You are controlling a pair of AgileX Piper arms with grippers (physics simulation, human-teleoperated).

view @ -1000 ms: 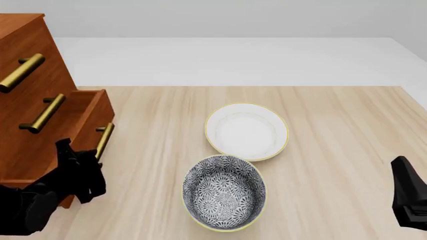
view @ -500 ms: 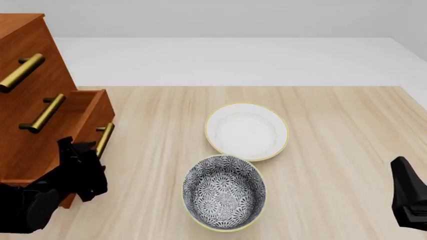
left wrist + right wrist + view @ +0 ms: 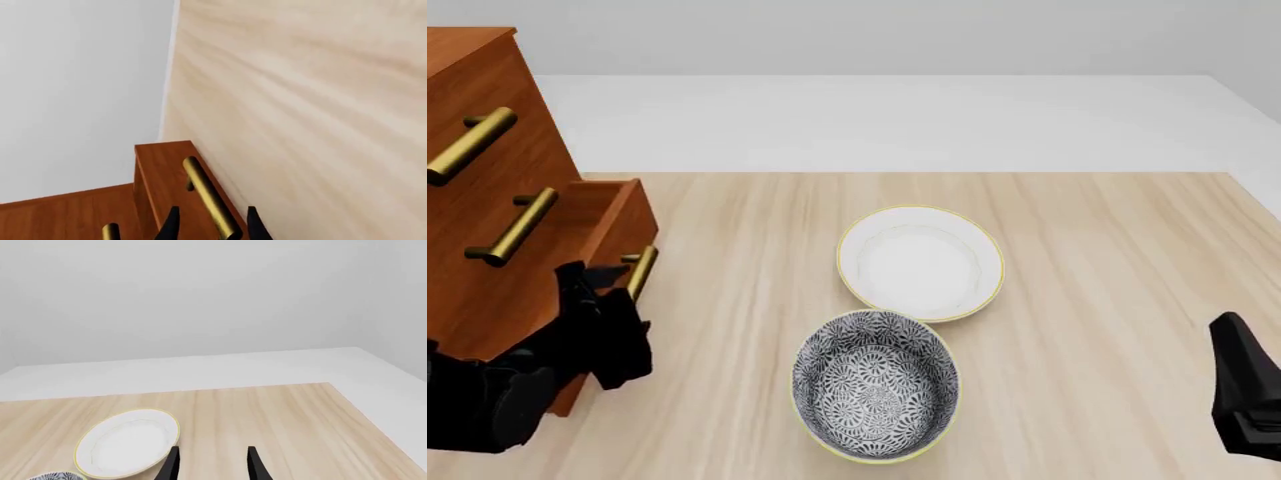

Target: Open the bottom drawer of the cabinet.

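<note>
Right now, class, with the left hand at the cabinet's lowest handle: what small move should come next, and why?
Probably lift the left hand up, away from the handle. Its fingers sit on either side of the brass handle of the bottom drawer, whose front stands far out from the cabinet, so it seems wide open. The right hand is open, idle.

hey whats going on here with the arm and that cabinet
The left hand is at the brass handle of the bottom drawer of the cabinet, its fingers on either side of the bar. The drawer sticks out a long way from the cabinet front. The right hand is open over the table, holding nothing. A white plate and a patterned bowl sit untouched.
</note>
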